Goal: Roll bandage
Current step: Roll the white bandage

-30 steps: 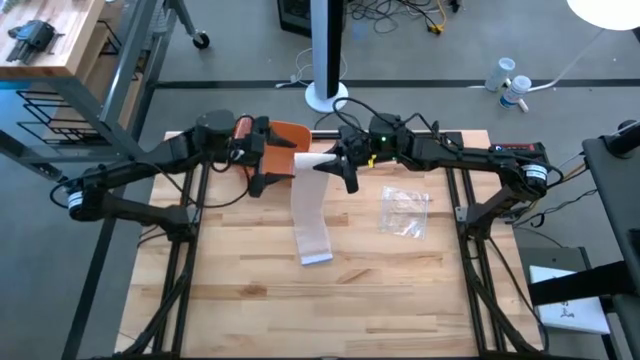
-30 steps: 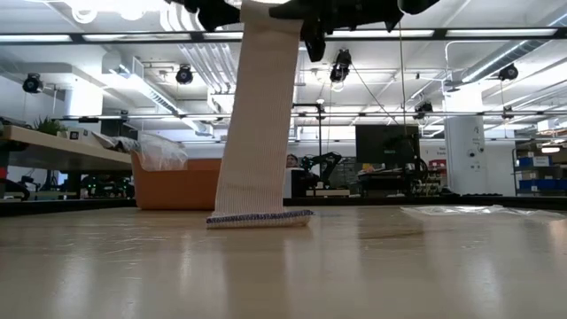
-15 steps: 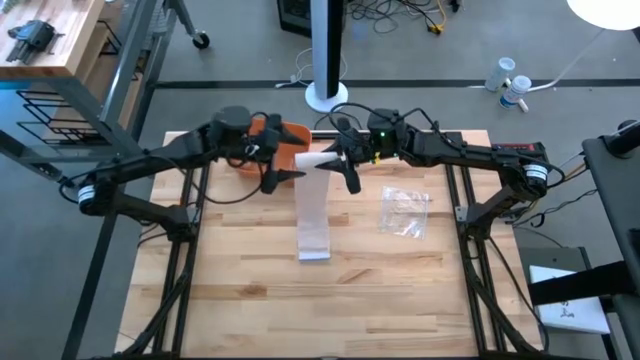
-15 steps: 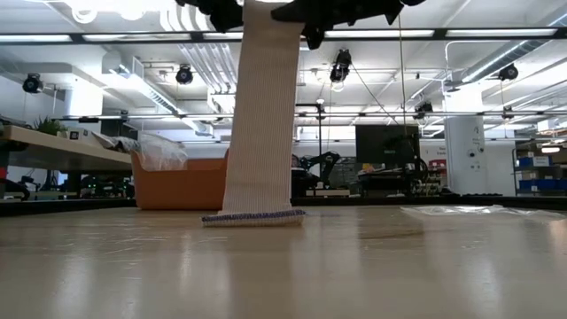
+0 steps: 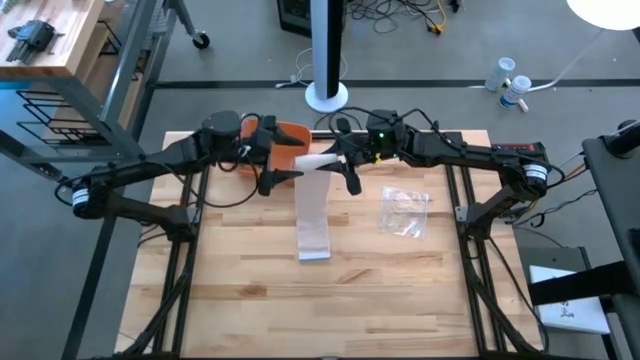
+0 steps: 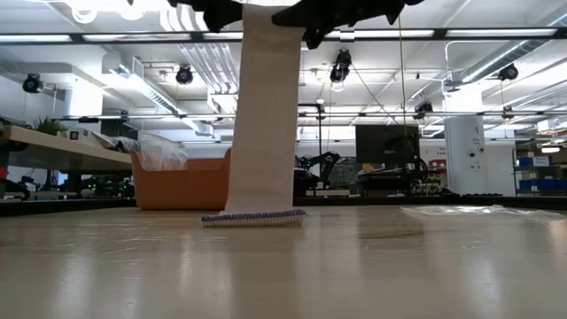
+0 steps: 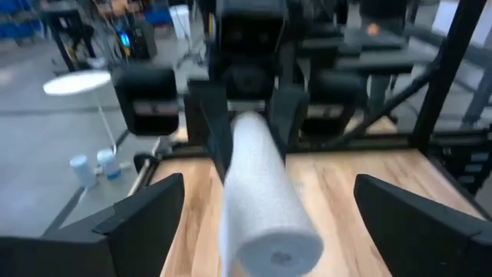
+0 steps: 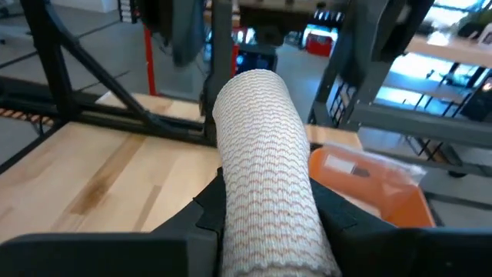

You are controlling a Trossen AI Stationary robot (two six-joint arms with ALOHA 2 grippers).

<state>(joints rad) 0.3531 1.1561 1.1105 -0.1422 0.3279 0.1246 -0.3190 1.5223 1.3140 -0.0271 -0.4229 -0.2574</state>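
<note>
1. Hanging straighter than a second ago: bandage (image 5: 313, 205) strip dropping nearly plumb in the low view, with its loose end (image 6: 254, 217) resting on the table (image 5: 250, 290) at centre frame.
2. Clamping the roll (image 8: 265, 154): right claw (image 5: 347, 172), one finger pressing on each side, at upper centre of the high view.
3. Standing wide apart: left claw (image 5: 281, 174), facing the roll's end from the left without touching it.
4. Sitting just behind the left claw: orange bin (image 5: 285, 140); lying at right of centre, well apart from the strip: clear plastic bag (image 5: 405, 212).
5. Judging the handling: soft, light, stretchy knit, likely sagging and unwinding if let slack; better gripping across the firm roll than on the limp strip, and keeping the tail lightly taut while winding.
6. Reading no brand, label or writing anywhere on the bandage.
</note>
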